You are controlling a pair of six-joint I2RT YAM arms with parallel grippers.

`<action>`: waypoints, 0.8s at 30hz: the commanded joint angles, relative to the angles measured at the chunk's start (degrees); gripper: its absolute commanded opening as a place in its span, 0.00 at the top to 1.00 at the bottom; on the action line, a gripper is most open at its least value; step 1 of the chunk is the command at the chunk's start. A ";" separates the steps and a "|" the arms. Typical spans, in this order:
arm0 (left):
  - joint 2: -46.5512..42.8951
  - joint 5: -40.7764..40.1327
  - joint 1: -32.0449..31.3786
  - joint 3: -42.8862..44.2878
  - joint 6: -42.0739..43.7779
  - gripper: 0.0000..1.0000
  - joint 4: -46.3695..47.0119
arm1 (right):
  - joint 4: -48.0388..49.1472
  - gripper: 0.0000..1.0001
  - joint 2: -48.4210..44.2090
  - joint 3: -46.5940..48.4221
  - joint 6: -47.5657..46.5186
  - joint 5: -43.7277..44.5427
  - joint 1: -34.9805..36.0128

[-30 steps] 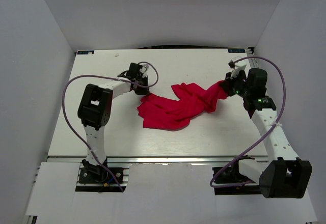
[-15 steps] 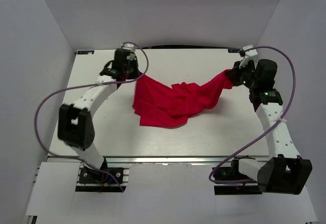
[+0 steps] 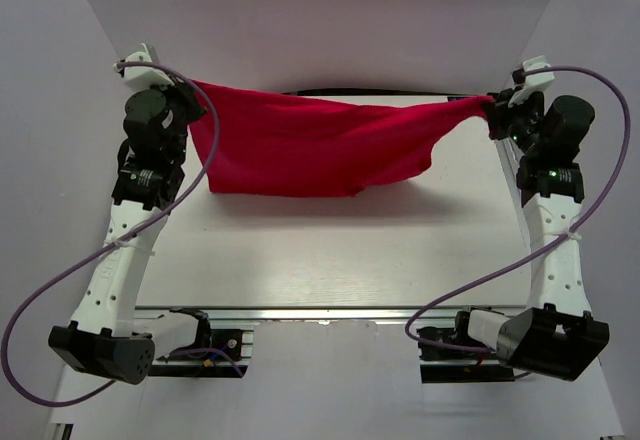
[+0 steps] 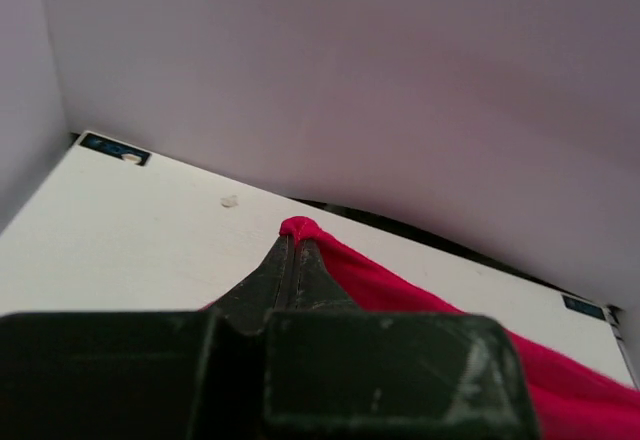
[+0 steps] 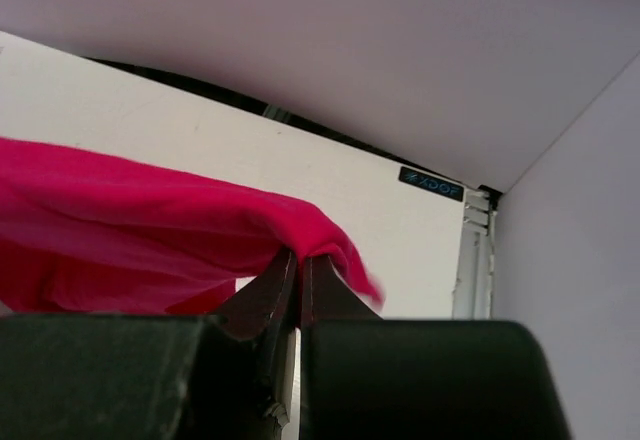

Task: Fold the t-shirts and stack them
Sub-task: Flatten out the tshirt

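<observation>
Above the bench (image 3: 350, 250), I hold the t-shirt (image 3: 300, 145) stretched in mid-air, left end effector (image 3: 192, 87) and right end effector (image 3: 492, 107) each clenched on a small pinch of cloth. Pulling wider could tear either pinch free.

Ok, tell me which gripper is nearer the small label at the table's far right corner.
Right. The right gripper pinches the red t-shirt close beside that label; the left gripper pinches the shirt's other end over the table's far left side.
</observation>
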 commanded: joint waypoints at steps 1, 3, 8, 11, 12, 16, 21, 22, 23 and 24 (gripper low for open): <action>-0.19 -4.53 2.60 3.23 1.31 1.00 0.51 | 3.94 1.00 1.26 4.09 -2.81 -2.16 -3.17; 0.16 -4.96 3.39 4.38 2.10 1.00 -0.01 | 3.76 1.00 2.05 4.71 -3.95 -2.25 -4.23; 2.00 -2.26 9.54 9.12 2.64 1.00 -1.86 | 3.41 1.00 4.33 5.59 -7.30 -3.12 -9.41; 3.15 0.74 11.66 10.97 2.02 1.00 -2.92 | 2.71 1.00 5.22 6.47 -6.51 -6.90 -12.75; 3.24 1.27 11.75 11.15 1.84 1.00 -3.00 | 2.71 1.00 5.22 6.47 -6.07 -7.95 -13.81; 2.80 5.30 11.84 10.45 -0.09 1.00 -2.39 | 4.54 1.00 3.99 5.24 -3.88 -13.92 -14.78; 0.70 18.03 11.84 7.30 -3.07 1.00 -0.02 | 7.10 1.00 2.76 5.06 1.74 -18.59 -14.78; 0.26 20.15 11.75 6.68 -3.51 1.00 0.59 | 7.54 1.00 2.76 5.50 2.71 -20.16 -14.78; -0.10 21.82 11.83 6.24 -4.56 1.00 1.21 | 8.50 1.00 2.85 5.68 3.68 -20.88 -14.78; -0.27 23.23 11.84 5.62 -5.18 1.00 1.48 | 9.20 1.00 2.85 5.85 6.04 -21.84 -14.78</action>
